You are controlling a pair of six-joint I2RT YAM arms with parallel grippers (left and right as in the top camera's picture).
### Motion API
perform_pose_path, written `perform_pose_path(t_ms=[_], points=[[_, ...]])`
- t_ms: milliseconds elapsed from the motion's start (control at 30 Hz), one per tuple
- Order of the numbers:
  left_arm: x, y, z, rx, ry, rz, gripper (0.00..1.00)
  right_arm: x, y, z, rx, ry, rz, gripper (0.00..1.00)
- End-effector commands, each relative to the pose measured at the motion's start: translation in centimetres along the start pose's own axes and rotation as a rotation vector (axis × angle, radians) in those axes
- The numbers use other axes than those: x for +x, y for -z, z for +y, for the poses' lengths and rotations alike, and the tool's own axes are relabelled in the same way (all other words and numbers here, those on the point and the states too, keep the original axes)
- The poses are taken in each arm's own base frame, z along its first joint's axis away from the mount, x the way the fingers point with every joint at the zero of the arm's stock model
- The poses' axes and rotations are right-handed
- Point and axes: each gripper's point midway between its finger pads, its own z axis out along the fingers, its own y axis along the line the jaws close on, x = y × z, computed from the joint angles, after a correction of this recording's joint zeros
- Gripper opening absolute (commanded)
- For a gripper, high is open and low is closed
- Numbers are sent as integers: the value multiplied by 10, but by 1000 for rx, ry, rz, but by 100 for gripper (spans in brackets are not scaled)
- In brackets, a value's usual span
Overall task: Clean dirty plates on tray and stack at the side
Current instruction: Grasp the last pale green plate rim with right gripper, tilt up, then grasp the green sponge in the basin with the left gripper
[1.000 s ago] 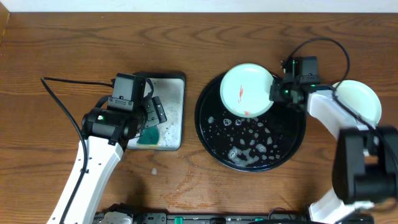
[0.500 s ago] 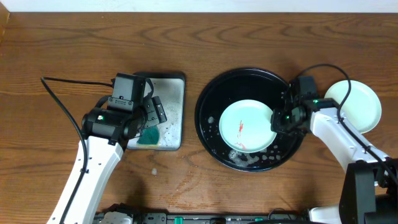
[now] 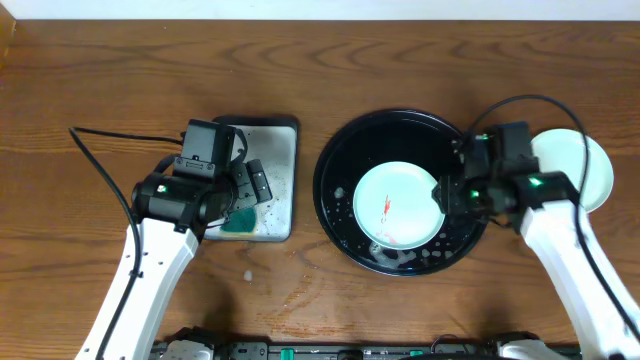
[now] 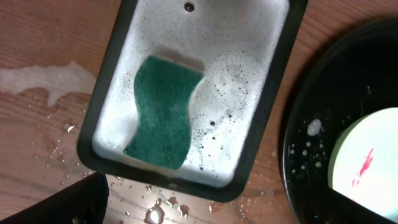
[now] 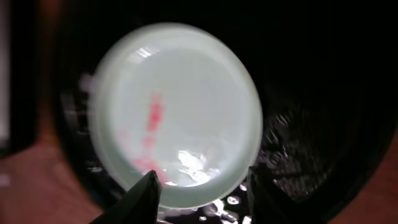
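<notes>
1. Tray (image 3: 345, 150): black, round, glossy; taken as the landmark. Foam and water drops are seen on its floor.
2. Plate (image 3: 398, 205): pale mint, marked with a red smear; laid flat inside the tray, toward its near side.
3. Right gripper (image 3: 446, 195): held over the right part of the tray at the plate's right edge. Its fingers (image 5: 147, 194) are spread apart and nothing is clasped between them.
4. Second plate (image 3: 592, 160): pale, set on the table (image 3: 120, 70) just right of the tray, partly hidden by the right arm.
5. Metal tray (image 3: 278, 160): rectangular, sudsy, placed left of the tray.
6. Sponge (image 3: 240, 220): green, laid in the metal tray.
7. Left gripper (image 3: 245, 190): held above the metal tray, left of the tray; fingers parted, nothing held.
</notes>
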Motion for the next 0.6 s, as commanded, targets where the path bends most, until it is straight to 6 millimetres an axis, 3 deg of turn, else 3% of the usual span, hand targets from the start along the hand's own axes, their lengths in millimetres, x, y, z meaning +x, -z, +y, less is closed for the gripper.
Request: perform_pose_path(t_ms=[0, 133, 367, 433, 567], points=[[15, -25, 15, -80, 3, 72, 88, -10, 26, 24, -89, 66, -86, 44], [24, -59, 38, -216, 20, 112, 83, -10, 41, 32, -121, 77, -125, 44], [37, -119, 44, -270, -33, 217, 73, 1, 41, 39, -167, 67, -78, 43], [39, -133, 45, -278, -52, 239, 63, 4, 41, 39, -165, 63, -66, 43], [47, -152, 45, -282, -51, 280, 23, 6, 40, 38, -164, 59, -57, 39]])
